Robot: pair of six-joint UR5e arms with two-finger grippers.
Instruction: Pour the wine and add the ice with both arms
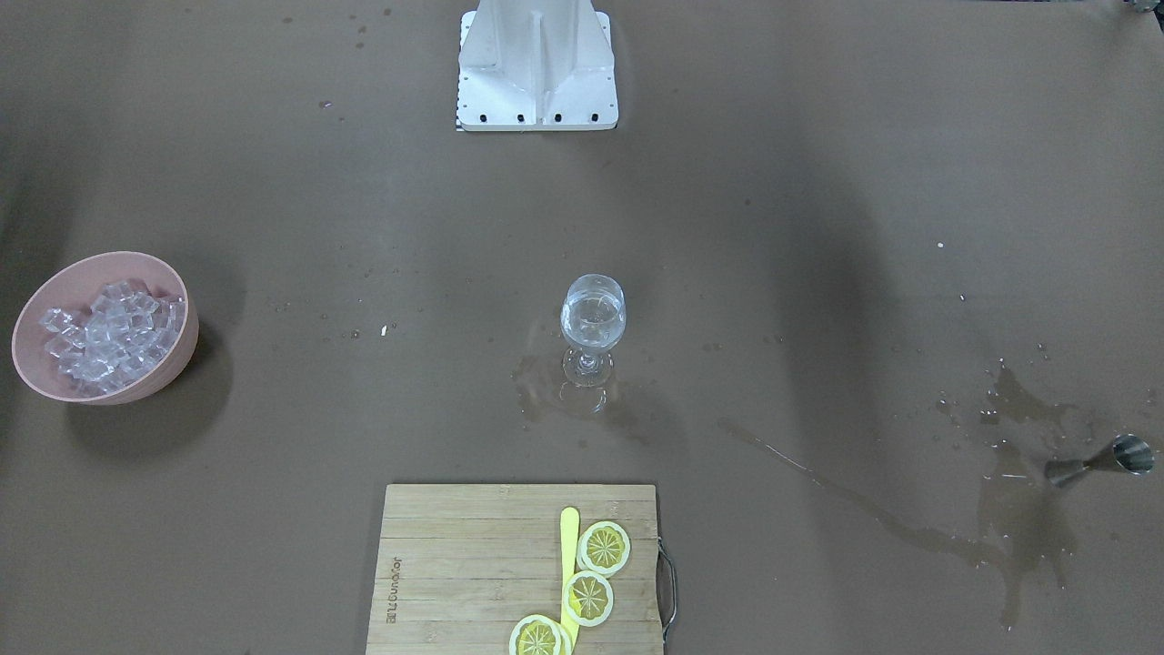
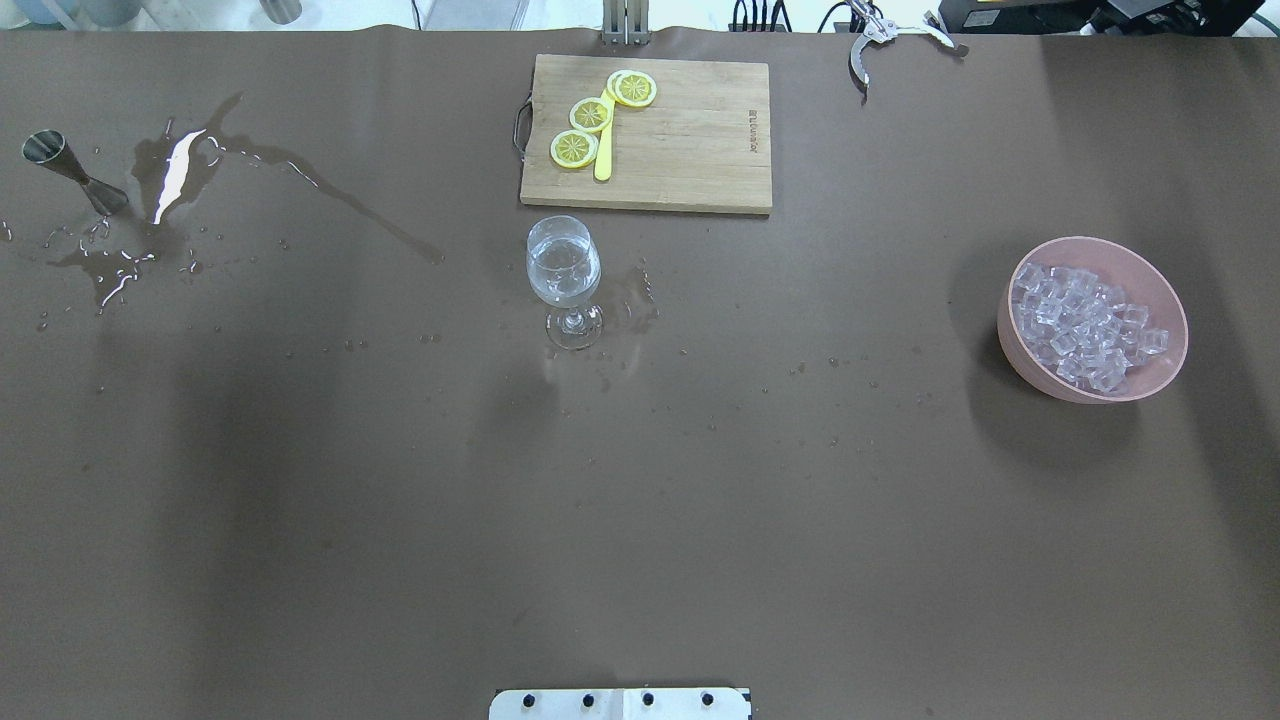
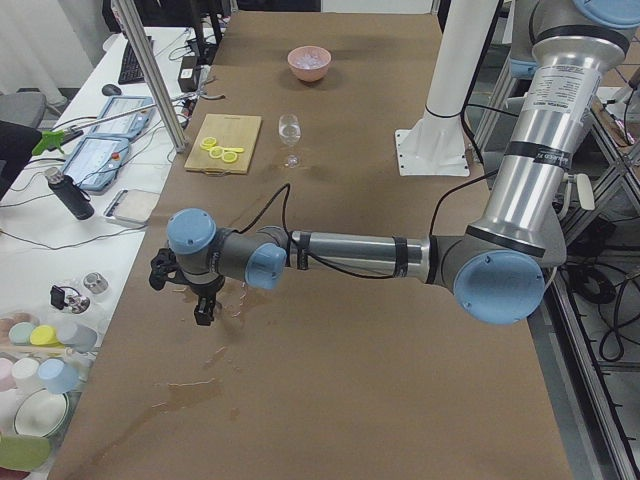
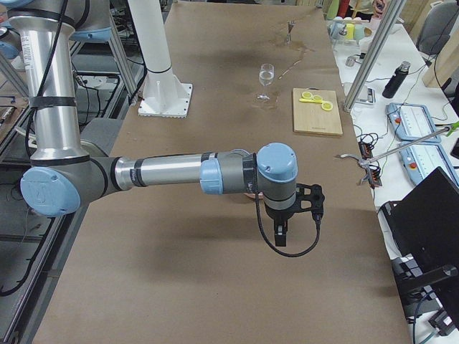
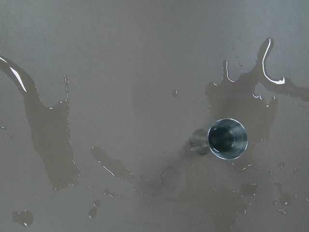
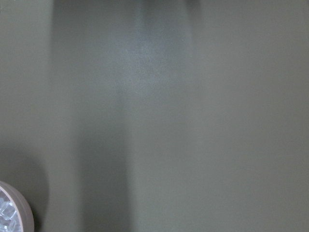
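Your ice lies heaped in the pink bowl on the robot's right, nearest the right gripper. Its wrist view catches only the bowl's rim at the lower left corner, so the reach goes that way. The wine is in the glass mid-table. The left gripper hangs over the jigger. You cannot tell how wide either gripper stands
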